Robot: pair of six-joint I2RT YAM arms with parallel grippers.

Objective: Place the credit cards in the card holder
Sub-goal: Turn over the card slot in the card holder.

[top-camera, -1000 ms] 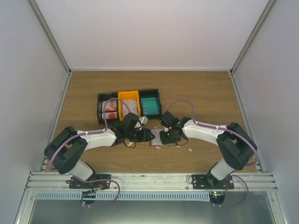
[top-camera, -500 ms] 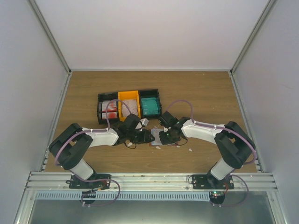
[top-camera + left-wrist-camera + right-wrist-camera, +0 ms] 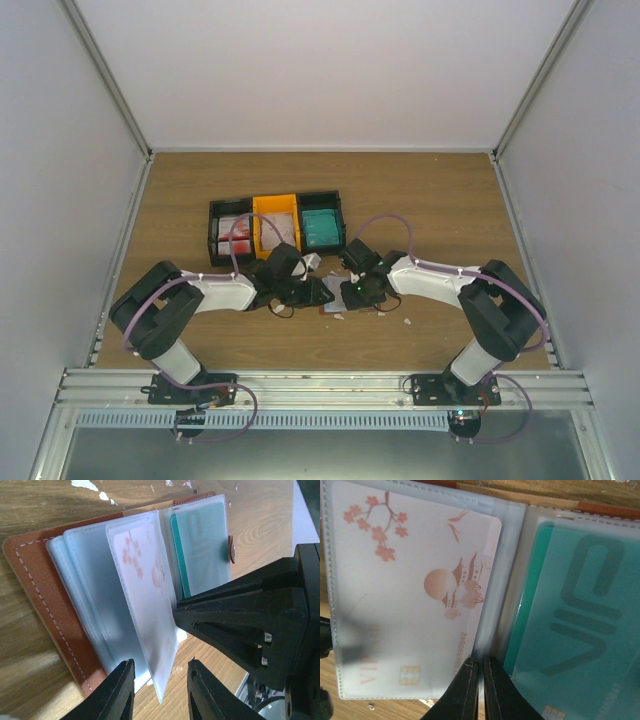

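From above, the card holder (image 3: 337, 294) is only a patch mid-frame on the counter (image 3: 430, 200), between my arms. My right wrist view shows a blossom card (image 3: 415, 580) and a teal card (image 3: 580, 605) sleeved inside it, with my right pincer (image 3: 478, 664) pressed nearly closed at the fold between them. My left wrist view shows my left pincer (image 3: 161, 670) partly spread, a clear pocket's corner between its fingers.

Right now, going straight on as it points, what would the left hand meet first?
Probably the clear plastic pocket holding the pale blossom-printed card; its edge sits between the fingers of the left hand.
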